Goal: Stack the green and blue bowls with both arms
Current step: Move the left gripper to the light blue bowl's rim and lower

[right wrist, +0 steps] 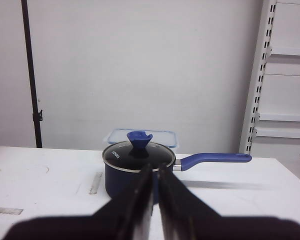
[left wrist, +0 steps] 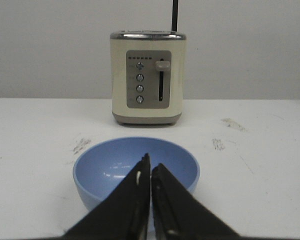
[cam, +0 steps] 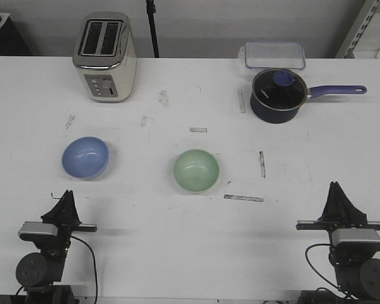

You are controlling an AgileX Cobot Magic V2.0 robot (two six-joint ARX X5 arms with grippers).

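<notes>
The blue bowl (cam: 85, 158) sits upright and empty on the left of the white table. The green bowl (cam: 196, 170) sits upright and empty near the middle. My left gripper (cam: 67, 196) is shut and empty at the near left edge, just short of the blue bowl, which fills the left wrist view (left wrist: 110, 165) right beyond my shut fingertips (left wrist: 150, 161). My right gripper (cam: 335, 189) is shut and empty at the near right edge, well right of the green bowl. In the right wrist view my gripper (right wrist: 155, 170) points at the saucepan; neither bowl shows there.
A cream toaster (cam: 105, 57) stands at the back left, also in the left wrist view (left wrist: 147, 77). A dark navy saucepan with a glass lid (cam: 277, 94) and handle stands back right, a clear plastic box (cam: 274, 54) behind it. Tape strips (cam: 243, 198) mark the table.
</notes>
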